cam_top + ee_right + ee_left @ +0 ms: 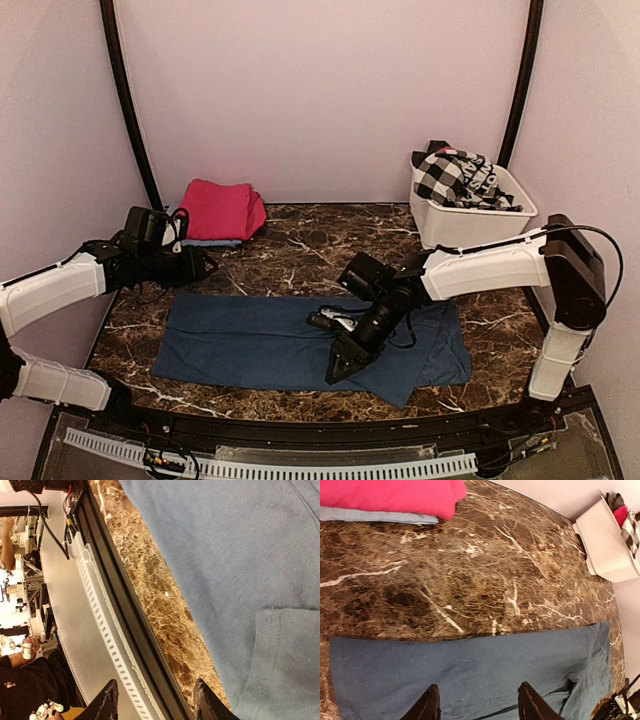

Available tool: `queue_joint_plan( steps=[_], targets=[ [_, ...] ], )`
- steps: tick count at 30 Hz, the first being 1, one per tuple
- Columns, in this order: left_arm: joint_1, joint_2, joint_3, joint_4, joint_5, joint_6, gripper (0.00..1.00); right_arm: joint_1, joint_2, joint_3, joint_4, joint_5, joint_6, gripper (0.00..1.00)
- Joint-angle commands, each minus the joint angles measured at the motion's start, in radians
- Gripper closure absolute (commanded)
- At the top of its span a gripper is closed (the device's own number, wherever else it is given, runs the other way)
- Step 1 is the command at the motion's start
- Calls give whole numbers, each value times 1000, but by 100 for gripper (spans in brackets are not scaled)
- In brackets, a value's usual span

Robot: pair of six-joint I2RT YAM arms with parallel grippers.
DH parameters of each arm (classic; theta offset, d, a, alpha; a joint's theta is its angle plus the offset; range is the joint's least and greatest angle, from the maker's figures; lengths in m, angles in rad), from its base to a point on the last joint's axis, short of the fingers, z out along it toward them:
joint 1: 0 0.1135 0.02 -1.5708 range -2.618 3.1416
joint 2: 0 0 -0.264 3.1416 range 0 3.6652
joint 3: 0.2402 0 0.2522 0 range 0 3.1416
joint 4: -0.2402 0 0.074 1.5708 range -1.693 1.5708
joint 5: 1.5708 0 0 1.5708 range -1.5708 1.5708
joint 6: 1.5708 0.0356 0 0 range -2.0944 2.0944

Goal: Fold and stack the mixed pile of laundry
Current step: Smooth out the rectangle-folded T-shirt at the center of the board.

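Note:
A large navy-blue sheet (270, 345) lies spread flat along the front of the marble table (300, 250), with a fold at its right end (290, 665). My right gripper (345, 368) hovers over the sheet's near edge; in the right wrist view its jaws (155, 702) stand open with nothing between them. My left gripper (207, 265) is held above the table's left side, open and empty (479, 705), looking down on the sheet (470, 670). A folded magenta-pink cloth (220, 208) rests on a light-blue piece (205, 241) at the back left. A black-and-white checked garment (460, 178) fills the tub.
The white plastic tub (470, 218) stands at the back right corner. A black rail and perforated white strip (110, 645) run along the table's near edge, close under my right gripper. Curved black poles (125, 100) rise at both back corners.

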Motion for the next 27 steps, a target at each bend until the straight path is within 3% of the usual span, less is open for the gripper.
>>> queue_joint_plan(
  steps=[1, 6, 8, 13, 21, 27],
  targets=[
    [-93, 6, -1, 80, 15, 68, 48, -2, -142, -14, 10, 0, 1, 52],
    [-350, 101, 38, 174, -102, 195, 50, -142, -328, -95, 39, 105, 86, 51],
    [-452, 151, 58, 209, -137, 311, 52, -226, -406, -137, 53, 148, 115, 51],
    [-693, 307, 123, 318, -97, 527, 54, -402, -513, -205, 70, 161, 147, 52],
    [-931, 625, 396, 266, 24, 752, 68, -496, -542, -259, 82, 140, 136, 52],
    [-991, 785, 563, 213, 81, 837, 75, -533, -563, -276, 77, 117, 115, 52]
  ],
)
